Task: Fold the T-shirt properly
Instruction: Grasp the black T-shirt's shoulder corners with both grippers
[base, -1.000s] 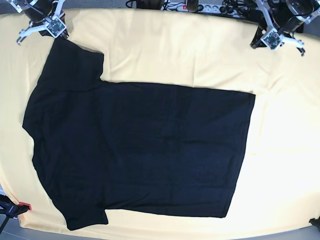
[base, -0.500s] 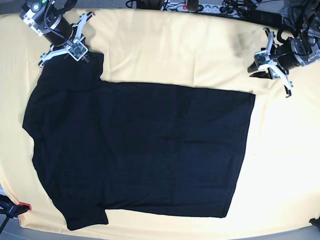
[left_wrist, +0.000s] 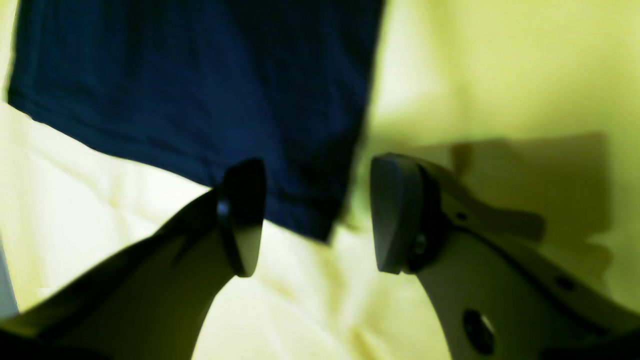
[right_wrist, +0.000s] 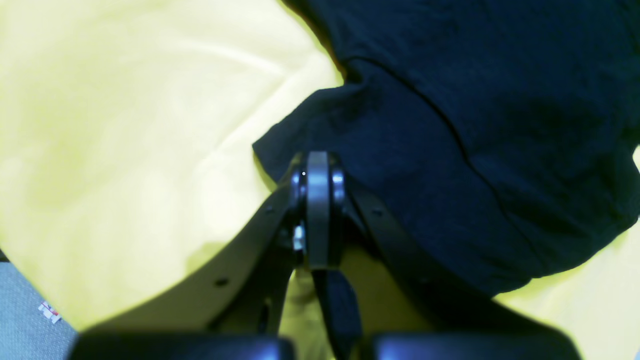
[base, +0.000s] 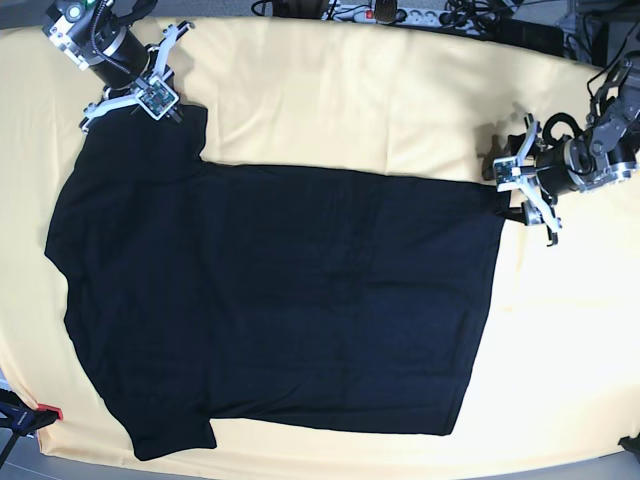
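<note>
The black T-shirt (base: 270, 300) lies spread flat on the pale yellow cloth (base: 350, 90), collar end at the left and hem at the right. My right gripper (base: 135, 110) is at the far left sleeve. In the right wrist view it (right_wrist: 317, 200) is shut, with its tips on the corner of the sleeve (right_wrist: 400, 150). My left gripper (base: 512, 195) is at the hem's far corner. In the left wrist view it (left_wrist: 317, 215) is open, with the shirt's corner (left_wrist: 310, 215) between the two fingers (left_wrist: 242, 215).
A power strip and cables (base: 390, 12) lie along the table's far edge. A black clamp with a red tip (base: 25, 418) sits at the front left corner. Grey floor (right_wrist: 30, 310) shows beyond the cloth's edge in the right wrist view.
My left gripper has moved from the far right edge down to the hem's corner. My right gripper reached the sleeve half a second ago and has stayed there.
</note>
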